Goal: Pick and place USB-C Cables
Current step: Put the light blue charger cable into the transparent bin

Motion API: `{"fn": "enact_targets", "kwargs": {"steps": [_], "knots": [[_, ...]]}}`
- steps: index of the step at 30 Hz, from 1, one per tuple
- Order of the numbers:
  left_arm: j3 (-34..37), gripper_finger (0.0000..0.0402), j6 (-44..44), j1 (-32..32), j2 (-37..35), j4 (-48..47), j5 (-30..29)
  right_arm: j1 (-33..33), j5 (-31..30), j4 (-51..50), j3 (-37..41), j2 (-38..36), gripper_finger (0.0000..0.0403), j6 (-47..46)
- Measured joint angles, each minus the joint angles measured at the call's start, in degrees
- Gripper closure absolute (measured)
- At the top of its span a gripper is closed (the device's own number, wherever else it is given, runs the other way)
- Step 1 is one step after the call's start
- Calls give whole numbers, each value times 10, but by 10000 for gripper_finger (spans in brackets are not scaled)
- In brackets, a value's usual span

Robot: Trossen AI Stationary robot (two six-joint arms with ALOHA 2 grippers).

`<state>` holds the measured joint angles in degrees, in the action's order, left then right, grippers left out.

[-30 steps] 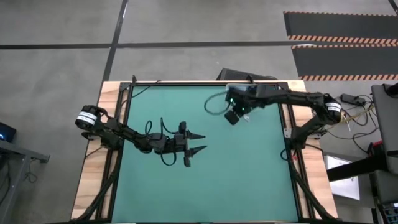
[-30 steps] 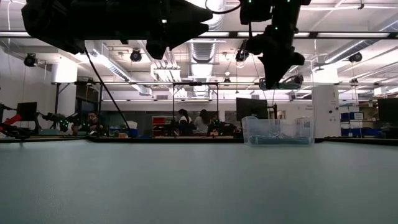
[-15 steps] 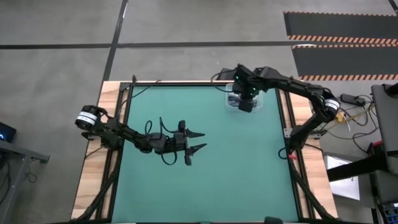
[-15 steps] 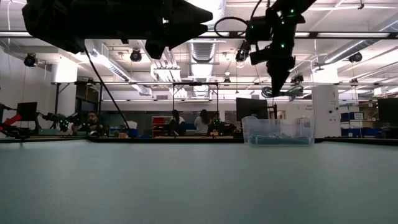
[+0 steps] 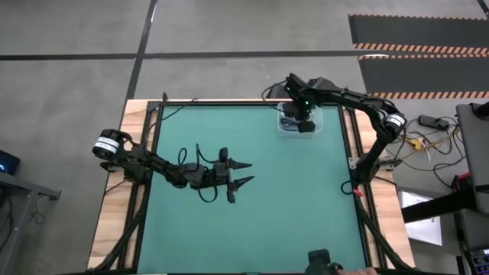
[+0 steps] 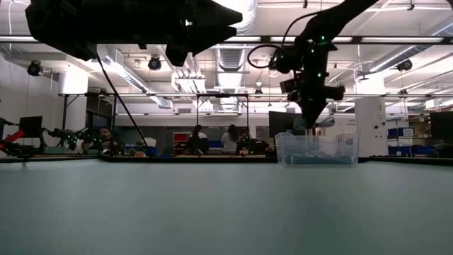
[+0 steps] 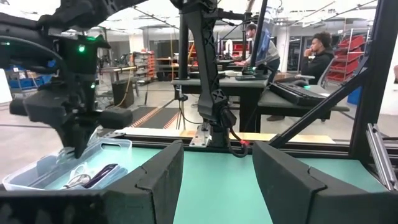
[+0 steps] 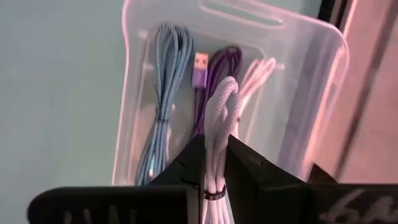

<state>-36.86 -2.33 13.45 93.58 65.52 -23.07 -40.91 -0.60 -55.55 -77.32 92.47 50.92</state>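
- While the left arm waits over the middle of the green table [image 5: 252, 221], the right gripper [image 5: 305, 124] hangs above a clear plastic bin [image 5: 286, 128] at the table's far right corner.
- In the right wrist view its two dark fingers [image 8: 186, 163] are nearly closed — pinched on a white cable [image 8: 219, 130], a bundled loop held upright between them over the bin's open top.
- Three more bundled cables lie side by side on the bin's floor: a teal-blue cable [image 8: 163, 106], a purple cable [image 8: 214, 71] with a pale pink connector at its end, and a pale pinkish-white cable [image 8: 256, 78].
- In the low view the right gripper [image 6: 306, 122] points straight down just above the bin's rim [image 6: 315, 136], clear of it.
- The left gripper [image 5: 243, 174] is raised above the table (the low view shows it high overhead), with its fingers [image 7: 292, 180] partly open and nothing between them.
- Past those fingers, the left wrist view shows the bin [image 7: 43, 171] with the right gripper [image 7: 78, 140] over it — and people seated at desks in the room beyond.
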Motion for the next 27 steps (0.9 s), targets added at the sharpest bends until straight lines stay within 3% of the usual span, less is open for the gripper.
{"fn": "enact_targets", "kwargs": {"steps": [9,27], "knots": [[0,223,-1,0,0,0,-5,-33,26,22,0,42,371,1],[0,223,-1,-3,0,0,-15,-37,53,58,1,102,371,3]]}}
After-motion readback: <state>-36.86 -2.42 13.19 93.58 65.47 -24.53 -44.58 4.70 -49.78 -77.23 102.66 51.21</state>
